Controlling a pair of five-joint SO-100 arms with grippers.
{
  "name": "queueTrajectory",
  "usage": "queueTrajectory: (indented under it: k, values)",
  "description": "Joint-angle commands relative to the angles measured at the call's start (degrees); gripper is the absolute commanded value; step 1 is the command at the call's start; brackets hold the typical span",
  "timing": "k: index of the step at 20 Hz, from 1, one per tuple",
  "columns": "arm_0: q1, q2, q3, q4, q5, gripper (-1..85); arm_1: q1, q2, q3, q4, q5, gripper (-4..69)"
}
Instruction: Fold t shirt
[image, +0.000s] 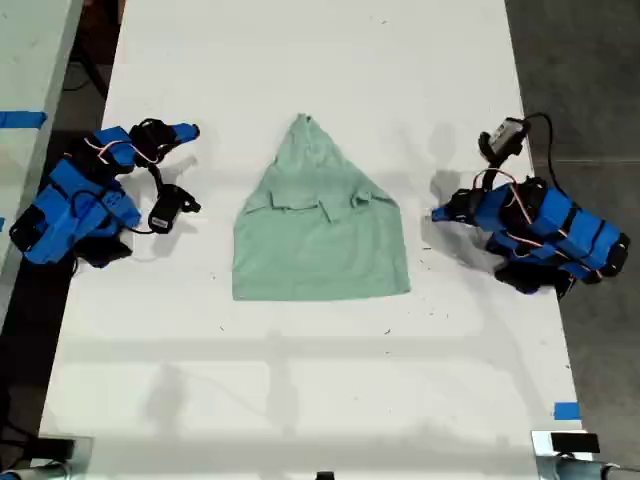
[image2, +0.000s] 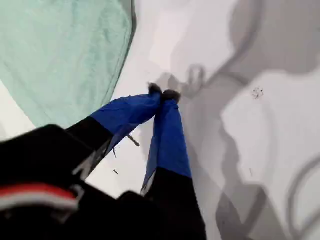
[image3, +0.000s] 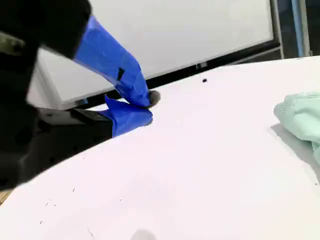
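On the middle of the white surface (image: 300, 390) the t shirt (image: 320, 235) lies flat, partly folded, its pointed top toward the far edge. At the exterior view's right, our first claw (image: 437, 214) rests near the shirt's right edge, apart from it; its jaws are closed tip to tip on nothing. At the exterior view's left, our second claw (image: 190, 130) sits well apart from the shirt, jaws together and empty too.
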Motion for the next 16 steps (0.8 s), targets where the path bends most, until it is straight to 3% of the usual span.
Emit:
queueTrajectory:
  k: [1, 9, 11, 16]
  values:
    - [0.4, 0.5, 2.2, -0.9, -0.7, -0.1, -1.0, 0.6, 2.3, -0.1, 1.8, 0.7]
    - [0.4, 0.5, 2.2, -0.9, -0.7, -0.1, -1.1, 0.6, 2.2, -0.4, 3.0, 0.5]
    - [0.5, 0.5, 2.2, -0.4, -1.6, -0.3, -5.4, 0.6, 1.1, -4.1, 16.3, 0.2]
    - [0.4, 0.5, 2.2, -0.7, -1.3, -0.3, -22.4, -1.1, -5.9, -6.8, 24.9, 0.2]
